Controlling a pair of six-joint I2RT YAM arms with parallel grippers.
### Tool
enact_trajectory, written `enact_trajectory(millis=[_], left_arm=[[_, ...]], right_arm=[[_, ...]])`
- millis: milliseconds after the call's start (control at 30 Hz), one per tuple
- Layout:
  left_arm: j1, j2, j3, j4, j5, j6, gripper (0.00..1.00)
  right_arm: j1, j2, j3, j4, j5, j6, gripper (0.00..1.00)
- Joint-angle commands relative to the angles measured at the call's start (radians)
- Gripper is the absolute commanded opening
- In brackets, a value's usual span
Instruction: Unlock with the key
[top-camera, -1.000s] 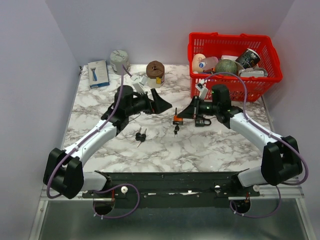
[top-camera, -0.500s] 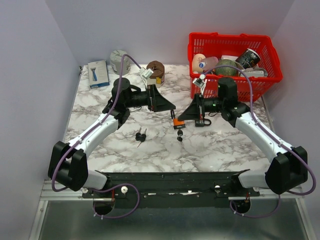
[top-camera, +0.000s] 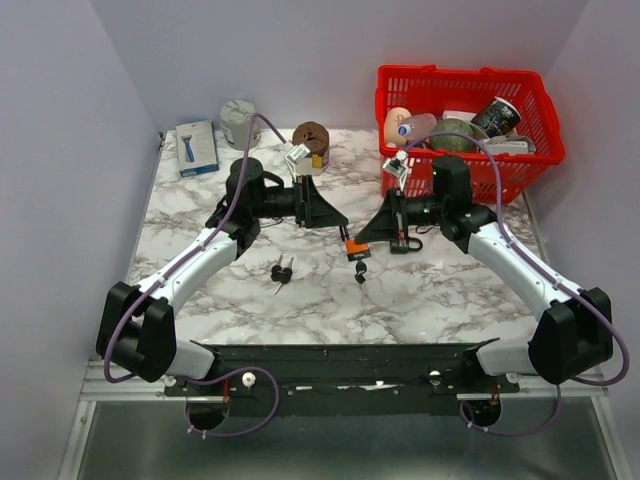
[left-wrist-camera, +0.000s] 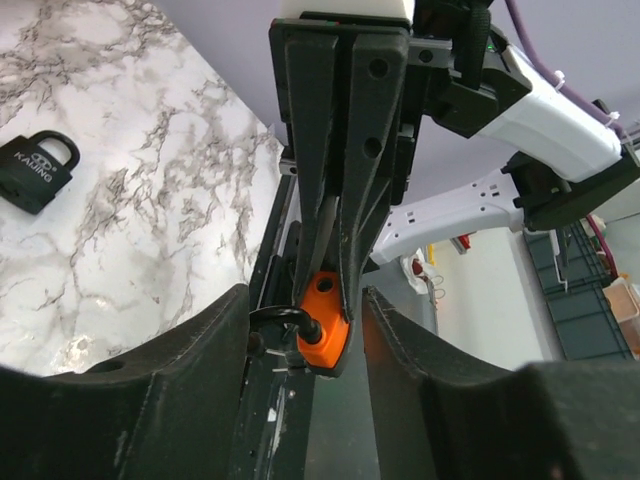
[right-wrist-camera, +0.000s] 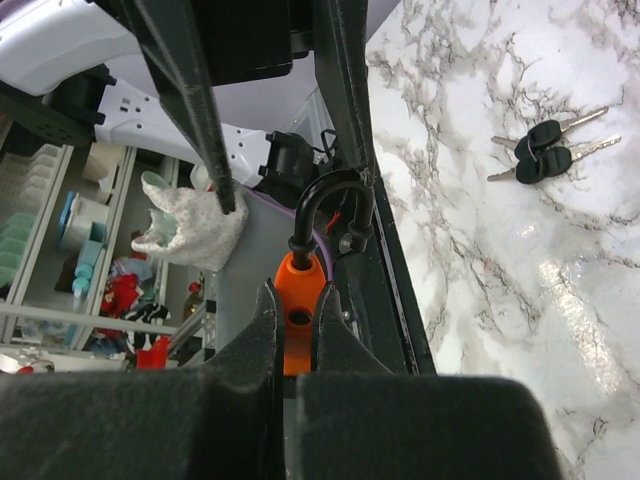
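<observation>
keys (top-camera: 281, 270): pair w/ black heads, lying flat on the table (top-camera: 450, 295) near the L forearm, well apart from both grippers; untouched.
orange lock (right-wrist-camera: 298, 300): held off the table btw the two arms, shackle (right-wrist-camera: 330, 205) turned toward the L arm.
R gripper (top-camera: 365, 234): fingers (right-wrist-camera: 245, 350) are pressed onto the lock body, one per side; a firm pinch is seen in the R wrist view.
L gripper (top-camera: 336, 218): fingers (left-wrist-camera: 190, 390) are spread, one each side of the shackle, w/ a gap on both sides; nothing is gripped.
dark bits (top-camera: 360, 272): small black pieces hang just under the lock in the top view. Prob. key heads, but whether a key is seated in the keyhole cannot be told.
step (judged): lock is offered to the L gripper, likely for a second grip so a key can be worked.
done well: shackle to be centred btw the L fingers before closing. Grip to be taken on the shackle, not the orange body. Keyhole end to be left uncovered. R pinch not to be let go until the L hold is sure.
risk: lock could be twisted out of the R pinch if the L fingers land off-centre.
black lock (left-wrist-camera: 38, 172): lies flat on the table just beside the R gripper; to be ignored.
basket (top-camera: 460, 72): red, at back right, not involved.
</observation>
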Motion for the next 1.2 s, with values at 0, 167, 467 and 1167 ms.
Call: enact_trajectory(millis=[0,167,467,1167], left_arm=[[-0.008,-0.016,0.007,-0.188,-0.012,0.104,0.50],[-0.008,-0.010,0.059,-0.411,-0.156,0.256,0.58],[0.009,-0.069,0.037,-0.520,-0.501,0.246,0.98],[0.027,-0.100,-0.023,-0.514,-0.509,0.227,0.99]], right_arm=[[-0.002,0.017,0.004,0.031,0.076,-0.006,0.01],[-0.002,0.041,-0.056,0.061,0.230,-0.018,0.01],[-0.001,0.199,-0.096,0.238,0.395,-0.024,0.01],[-0.017,0.584,0.027,0.276,0.570,-0.064,0.01]])
